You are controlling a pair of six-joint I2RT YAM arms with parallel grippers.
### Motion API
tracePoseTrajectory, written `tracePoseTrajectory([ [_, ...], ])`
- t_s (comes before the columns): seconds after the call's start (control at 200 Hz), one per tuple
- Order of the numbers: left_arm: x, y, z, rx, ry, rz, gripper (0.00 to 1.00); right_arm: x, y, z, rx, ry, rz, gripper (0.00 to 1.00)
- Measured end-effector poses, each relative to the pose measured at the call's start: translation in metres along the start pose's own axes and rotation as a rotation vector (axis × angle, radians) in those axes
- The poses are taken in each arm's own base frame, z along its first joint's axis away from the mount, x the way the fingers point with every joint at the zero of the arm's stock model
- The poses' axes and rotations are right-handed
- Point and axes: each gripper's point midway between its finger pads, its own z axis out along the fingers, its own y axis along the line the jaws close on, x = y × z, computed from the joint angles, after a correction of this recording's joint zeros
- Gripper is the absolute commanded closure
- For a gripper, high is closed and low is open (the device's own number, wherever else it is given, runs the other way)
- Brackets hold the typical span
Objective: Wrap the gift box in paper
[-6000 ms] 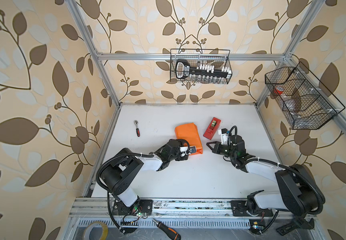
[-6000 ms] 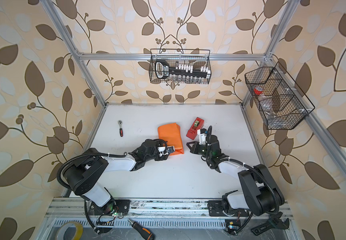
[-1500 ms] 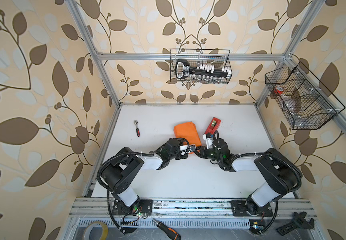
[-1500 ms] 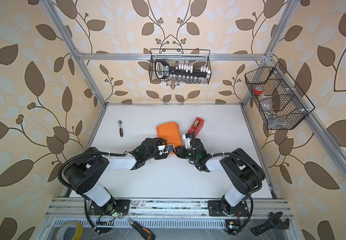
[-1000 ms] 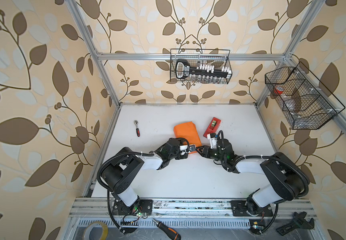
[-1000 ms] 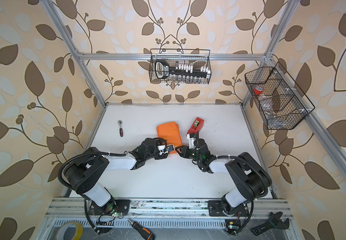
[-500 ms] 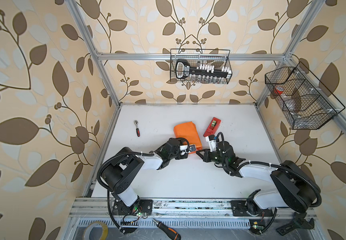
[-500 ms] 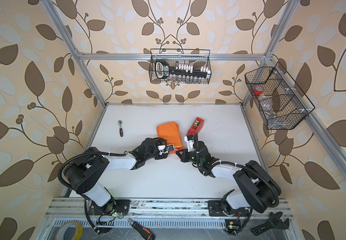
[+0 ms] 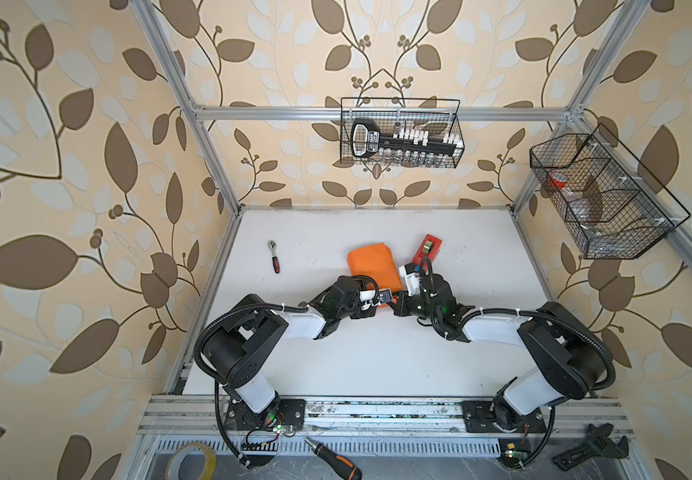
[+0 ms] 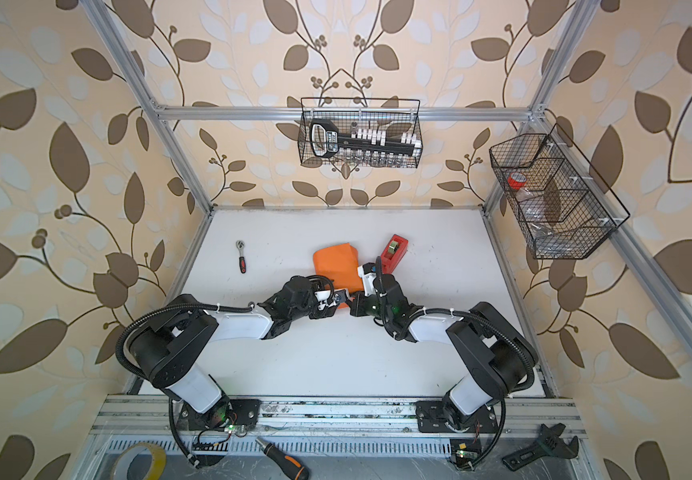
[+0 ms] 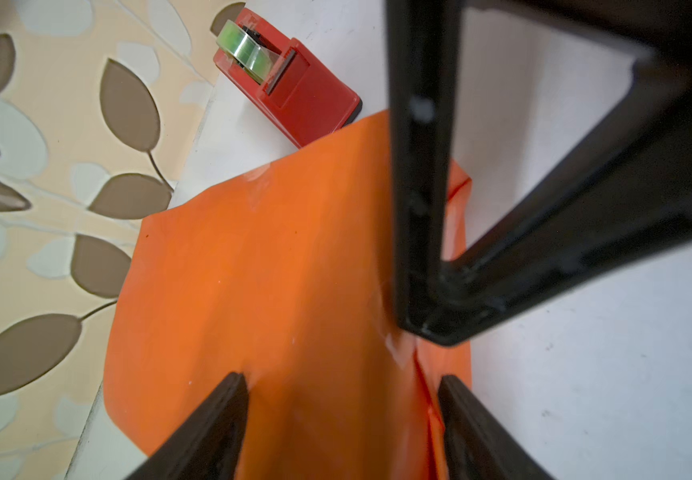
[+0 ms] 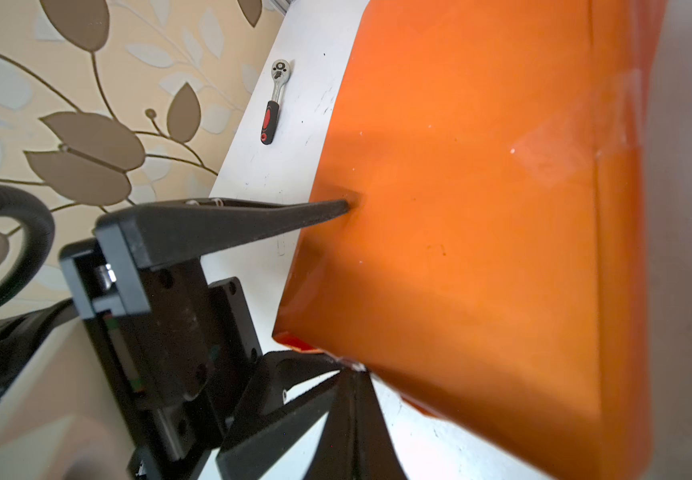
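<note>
Parcel: bright orange paper sheet [image 9: 371,268], folded into a flat creased packet. It lies on the white tabletop [image 9: 377,365] about midway between the left and right edges, nearer the far edge than the near one. Gift box not visible; the wrap hides whatever is inside.

Left hand [image 11: 342,380]: jaws wide apart, one fingertip [image 11: 229,405] set on the packet's upper face, the other just off it at its near edge. Nothing clamped between them.

Right hand [image 12: 352,374]: jaws closed together. The tips touch the packet's near corner at a fold seam, on a glossy clear patch [image 11: 396,353], tape by the look. Whether anything is pinched: cannot tell.

Red plastic tape dispenser [image 9: 429,248], clear roll on it: just beside the packet, on the side toward the far right corner.

Small steel ratchet wrench [image 9: 273,257], black-and-red grip: well apart from the packet, near the left edge.
</note>
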Motion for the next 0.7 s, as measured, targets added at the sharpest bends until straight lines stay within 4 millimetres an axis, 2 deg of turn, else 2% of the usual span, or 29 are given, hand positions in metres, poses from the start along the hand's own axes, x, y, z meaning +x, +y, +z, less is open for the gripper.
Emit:
tracePoseTrajectory([
  [0.7,0.0,0.0,0.0,0.001,0.001,0.0,0.28,-0.019,-0.006,0.006,-0.014,-0.038,0.035,0.97],
])
